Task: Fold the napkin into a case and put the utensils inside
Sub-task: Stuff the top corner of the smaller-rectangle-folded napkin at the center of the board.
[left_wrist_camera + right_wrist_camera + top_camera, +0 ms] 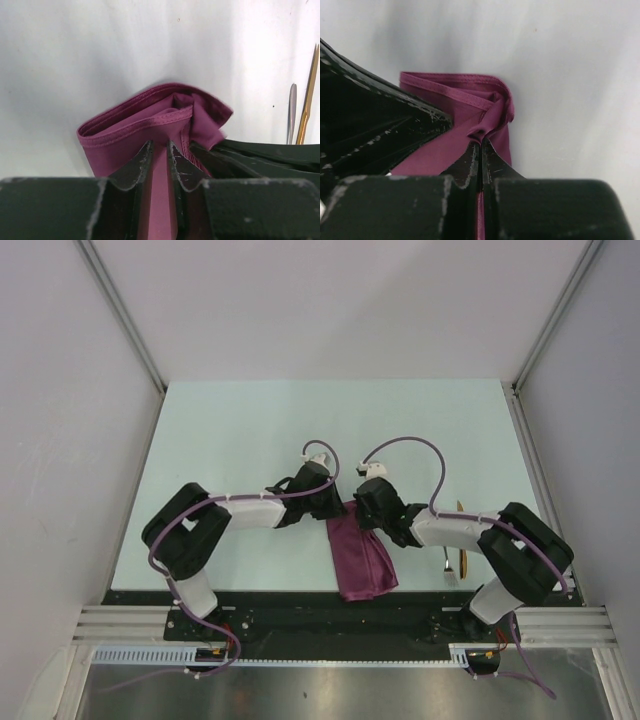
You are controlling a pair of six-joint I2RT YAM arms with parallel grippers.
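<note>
Top external view: the plum napkin (362, 562) lies folded into a narrow oblong on the worktop (250, 430), near its front edge between the two arms. The left pincer (159, 146) is closing on a thick fold at the cloth's far end. The right pincer (480, 142) is clenched on a bunched corner there. The silver utensil (291, 112) and the golden utensil (307, 95) lie side by side to the right, clear of the cloth.

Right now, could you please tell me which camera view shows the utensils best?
Top external: both utensils lie beside the napkin, partly under the right arm. Left wrist catches only their ends; right wrist shows none.
</note>
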